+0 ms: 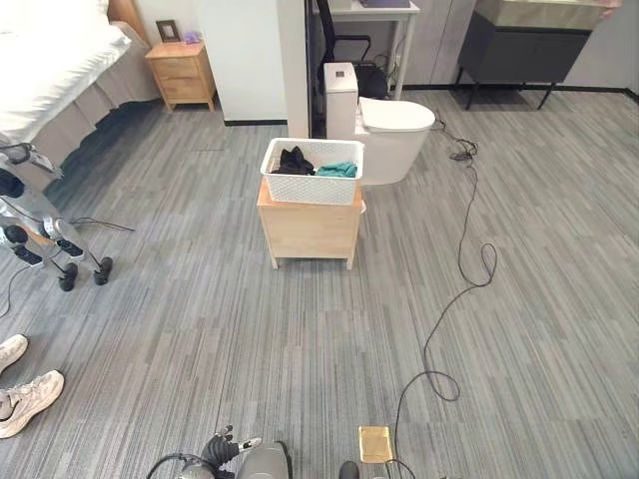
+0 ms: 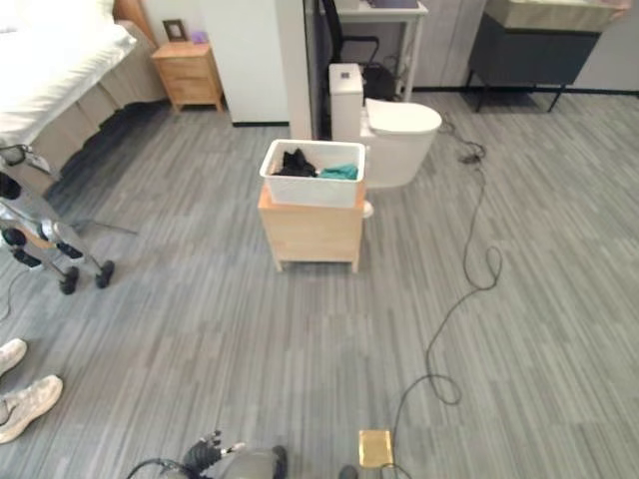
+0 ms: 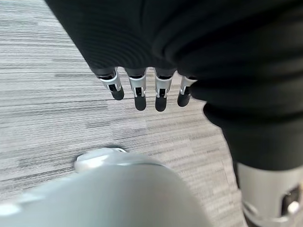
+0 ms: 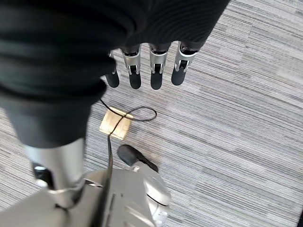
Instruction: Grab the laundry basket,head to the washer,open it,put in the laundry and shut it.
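The white laundry basket [image 1: 313, 172] sits on top of a small wooden cabinet [image 1: 309, 229], well ahead of you across the grey floor [image 1: 519, 329]. Dark clothes [image 1: 293, 160] and a teal garment [image 1: 337, 170] lie inside it. Just behind the cabinet stands a white toilet [image 1: 384, 125]; a bed [image 1: 50, 70] and a wooden nightstand [image 1: 181, 74] lie farther off to the left. A person's white shoes [image 1: 22, 389] show at the left edge. Your left hand [image 3: 147, 87] and right hand [image 4: 144, 71] hang at your sides with fingers straight and relaxed, holding nothing. The task appears to be at its first step, the basket untouched. Next you would need to walk forward to the cabinet and raise both hands to the basket's rim.
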Motion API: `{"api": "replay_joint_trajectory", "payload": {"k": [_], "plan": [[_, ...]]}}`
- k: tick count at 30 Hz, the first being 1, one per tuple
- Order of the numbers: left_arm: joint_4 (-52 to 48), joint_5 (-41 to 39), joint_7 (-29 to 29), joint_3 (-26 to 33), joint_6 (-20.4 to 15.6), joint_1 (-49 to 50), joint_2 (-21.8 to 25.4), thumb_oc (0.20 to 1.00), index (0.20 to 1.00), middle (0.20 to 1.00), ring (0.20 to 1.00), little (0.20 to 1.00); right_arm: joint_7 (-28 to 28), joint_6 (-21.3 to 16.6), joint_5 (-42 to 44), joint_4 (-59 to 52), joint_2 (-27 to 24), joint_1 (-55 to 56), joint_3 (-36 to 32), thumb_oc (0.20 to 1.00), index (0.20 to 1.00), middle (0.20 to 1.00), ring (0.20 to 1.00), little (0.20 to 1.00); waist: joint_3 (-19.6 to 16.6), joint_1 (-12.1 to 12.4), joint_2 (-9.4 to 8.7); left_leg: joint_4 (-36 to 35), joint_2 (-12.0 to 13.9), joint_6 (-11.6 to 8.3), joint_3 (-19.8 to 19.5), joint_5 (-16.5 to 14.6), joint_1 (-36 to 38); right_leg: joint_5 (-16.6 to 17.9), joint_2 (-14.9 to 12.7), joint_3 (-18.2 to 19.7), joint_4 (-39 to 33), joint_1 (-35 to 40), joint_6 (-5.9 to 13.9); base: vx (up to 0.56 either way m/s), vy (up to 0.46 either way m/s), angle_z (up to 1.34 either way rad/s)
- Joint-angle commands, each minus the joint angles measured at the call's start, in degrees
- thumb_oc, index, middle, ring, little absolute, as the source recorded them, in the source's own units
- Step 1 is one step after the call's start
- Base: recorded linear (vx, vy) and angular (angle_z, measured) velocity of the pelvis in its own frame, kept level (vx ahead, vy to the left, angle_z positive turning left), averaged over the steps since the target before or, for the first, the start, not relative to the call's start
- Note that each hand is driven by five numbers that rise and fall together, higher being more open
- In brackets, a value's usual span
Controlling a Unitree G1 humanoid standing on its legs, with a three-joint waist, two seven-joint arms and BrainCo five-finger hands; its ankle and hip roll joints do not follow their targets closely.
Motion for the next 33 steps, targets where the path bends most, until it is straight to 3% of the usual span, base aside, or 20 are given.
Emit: {"api": "replay_joint_trajectory", "payload": {"k": [1,5,6,9,11,13,14,15,16,17,19,22,25,29,31,32,33], "plan": [[-0.5,-2.0,1.2,-0.2,-1.7,-1.6,-1.5,1.0,1.0,1.0,1.0,1.0,-1.4,-1.5,2.7,0.0,-0.7,-0.5,1.0,1.0,1.0,1.0,1.0,1.0,-1.0,2.2,-0.15,-2.1,-0.5,1.31,0.9,5.9,-6.0,-3.7,-2.2,-1.4,1.1,3.2,7.57,0.25,0.081,0.04],[0.8,-2.0,1.2,0.6,-1.7,-0.8,-1.5,1.0,1.0,1.0,1.0,1.0,-0.7,-1.4,2.2,0.1,0.5,-0.6,1.5,1.0,1.0,1.0,1.0,1.0,-2.8,3.9,-0.86,0.8,-1.6,2.37,-0.9,5.1,-7.2,-6.5,-3.4,-0.1,1.9,7.0,8.51,0.4,0.169,-0.26],[0.5,-1.6,0.9,0.3,-1.5,-1.0,-1.0,1.0,1.0,1.0,1.0,1.0,-0.4,-1.2,2.1,0.4,1.1,-0.5,1.2,1.0,1.0,1.0,1.0,1.0,-3.0,4.3,-1.91,5.2,-2.5,3.55,0.3,3.0,-7.9,-7.3,-5.1,-0.1,5.0,7.0,8.44,0.32,0.167,-0.26],[0.0,-1.3,0.7,0.3,-1.4,-1.0,-0.6,1.0,1.0,1.0,1.0,1.0,-0.2,-1.1,2.1,0.5,1.1,-0.6,1.0,1.0,1.0,1.0,1.0,1.0,-3.5,4.7,-2.35,6.0,-3.3,4.6,0.6,1.6,-7.8,-7.1,-5.8,0.4,7.2,6.5,8.98,0.29,0.172,-0.13],[-1.6,-0.3,0.0,-0.3,-1.2,-1.1,0.3,1.0,1.0,1.0,1.0,1.0,0.1,-1.2,2.1,0.3,1.1,-1.0,0.5,1.0,1.0,1.0,1.0,1.0,-3.7,4.2,-2.73,6.2,-6.1,7.22,0.9,-1.9,-5.3,-2.6,-7.5,1.3,18.3,2.1,11.1,0.37,0.301,-0.12],[-4.1,0.6,-0.6,-1.4,-1.1,-1.0,1.4,1.0,1.0,1.0,1.0,1.0,0.2,-1.2,2.0,-0.6,0.5,-1.4,0.0,1.0,1.0,1.0,1.0,1.0,-2.0,2.3,-1.28,4.9,-7.7,9.94,1.7,-4.6,-1.0,7.3,-9.7,2.4,32.2,-4.7,12.94,0.34,0.372,0.08],[-4.5,0.4,-0.6,-1.6,-1.0,-1.0,1.5,1.0,1.0,1.0,1.0,1.0,0.2,-1.2,1.9,-0.8,0.5,-1.4,-0.1,1.0,1.0,1.0,1.0,1.0,-1.5,1.7,-0.25,4.0,-7.4,10.49,1.6,-4.9,0.9,8.3,-10.3,1.9,35.8,-8.0,12.67,0.39,0.326,0.13],[-4.8,0.4,-0.4,-1.7,-1.1,-1.2,1.7,1.0,1.0,1.0,1.0,1.0,0.1,-1.2,1.9,-0.7,0.3,-1.2,-0.2,1.0,1.0,1.0,1.0,1.0,-0.8,1.0,0.64,2.9,-7.4,10.67,1.1,-5.5,3.4,6.5,-10.4,0.8,36.8,-11.1,11.62,0.43,0.18,0.11],[-5.1,0.5,-0.3,-1.9,-1.2,-1.7,2.0,1.0,1.0,1.0,1.0,1.0,0.1,-1.0,1.6,-0.4,0.1,-0.5,-0.2,1.0,1.0,1.0,1.0,1.0,-0.3,-0.1,1.36,1.7,-7.9,10.55,0.2,-6.4,6.4,4.2,-10.2,-0.5,33.2,-13.8,10.8,0.36,0.105,-0.02],[-5.1,0.5,-0.3,-1.8,-1.2,-1.6,2.0,1.0,1.0,1.0,1.0,1.0,0.1,-1.0,1.6,-0.4,0.1,-0.5,-0.2,1.0,1.0,1.0,1.0,1.0,-0.1,-0.2,1.34,1.8,-7.9,10.53,0.1,-6.4,6.6,4.1,-10.2,-0.6,33.3,-13.6,10.81,0.35,0.03,-0.03],[-4.7,0.7,-0.3,-2.3,-1.3,-2.2,1.8,1.0,1.0,1.0,1.0,1.0,0.0,-0.7,1.4,0.3,0.0,0.1,-0.5,1.0,1.0,1.0,1.0,1.0,0.0,-1.3,1.26,0.6,-8.4,9.88,-0.4,-8.0,9.4,2.9,-10.1,-1.7,26.5,-15.8,10.48,0.32,-0.042,0.15],[-4.6,1.3,-0.4,-3.1,-1.7,-2.9,1.2,1.0,1.0,1.0,1.0,1.0,0.1,-0.3,1.1,1.9,-0.2,1.5,-1.5,1.0,1.0,1.0,1.0,1.0,0.3,-3.5,0.5,-0.5,-9.3,8.44,-2.3,-10.8,13.9,5.9,-10.9,0.0,12.5,-17.2,12.22,0.4,-0.118,0.38],[-4.1,2.0,-0.5,-3.6,-2.0,-3.5,0.5,1.0,1.0,1.0,1.0,1.0,0.3,0.1,1.2,2.6,-0.6,2.6,-3.3,1.0,1.0,1.0,1.0,1.0,0.3,-5.4,0.72,-1.1,-8.5,7.17,-4.2,-13.5,18.2,10.3,-12.2,2.8,4.8,-19.1,14.22,0.42,-0.144,0.61],[-3.8,2.4,-0.9,-3.4,-1.9,-2.5,-0.1,1.0,1.0,1.0,1.0,1.0,0.5,0.1,2.0,2.7,-1.3,4.5,-4.9,1.0,1.0,1.0,1.0,1.0,-1.2,-6.9,0.27,-2.1,-7.4,5.9,-4.8,-15.3,23.6,13.2,-12.7,1.4,2.8,-18.9,15.43,0.39,-0.174,0.42],[-3.6,2.6,-0.7,-3.3,-1.9,-2.0,-0.6,1.0,1.0,1.0,1.0,1.0,0.5,0.0,2.3,2.9,-1.6,5.3,-5.6,1.0,1.0,1.0,1.0,1.0,-2.2,-7.5,0.33,-1.9,-6.0,5.11,-5.3,-15.8,25.7,13.2,-11.6,2.3,4.6,-18.1,14.78,0.45,-0.285,0.17],[-3.4,2.1,-0.5,-2.6,-1.8,-1.4,-1.2,1.0,1.0,1.0,1.0,1.0,0.5,0.0,2.9,4.2,-2.1,5.4,-6.6,1.0,1.0,1.0,1.0,1.0,-3.3,-7.7,1.1,1.5,-3.4,3.03,-5.2,-12.4,25.5,11.8,-9.0,2.0,6.3,-17.2,13.44,0.36,-0.275,0.17],[-3.4,2.1,-0.5,-2.6,-1.8,-1.4,-1.2,1.0,1.0,1.0,1.0,1.0,0.5,0.0,2.9,4.2,-2.1,5.4,-6.6,1.0,1.0,1.0,1.0,1.0,-3.3,-7.7,1.09,1.5,-3.4,3.03,-5.3,-12.4,25.5,11.8,-9.1,2.0,6.3,-17.2,13.44,0.35,-0.327,0.08]]}}
